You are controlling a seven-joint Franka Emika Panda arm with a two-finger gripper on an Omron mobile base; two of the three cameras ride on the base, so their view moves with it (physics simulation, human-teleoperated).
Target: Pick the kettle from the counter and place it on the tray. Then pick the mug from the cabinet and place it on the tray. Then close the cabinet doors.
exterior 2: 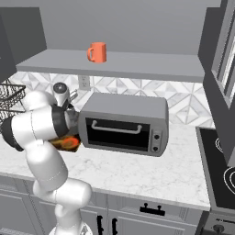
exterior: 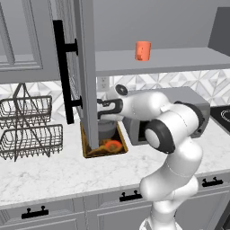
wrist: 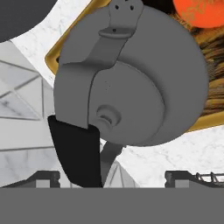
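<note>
The dark grey kettle [wrist: 140, 83] sits on the golden-rimmed tray [wrist: 51, 60], close under my hand; its arched handle [wrist: 94, 83] runs down between my fingertips. My gripper [wrist: 113, 178] is open, its tips wide apart and touching nothing. From the left base camera, the kettle [exterior: 107, 129] on the tray [exterior: 117, 152] is half hidden by the open cabinet door [exterior: 85, 67], with the gripper [exterior: 106, 117] just above it. The orange-red mug [exterior: 143, 50] stands on the cabinet shelf [exterior: 179, 60]. The mug [exterior 2: 97, 52] is well above the arm.
A grey toaster oven [exterior 2: 121, 124] stands on the white counter [exterior 2: 137, 172] right beside the tray [exterior 2: 69, 143]. Wire baskets [exterior: 29, 128] stand at the left. The open door's black bar handle [exterior: 63, 72] juts out. The other door [exterior 2: 226, 69] hangs open above a cooktop [exterior 2: 225, 170].
</note>
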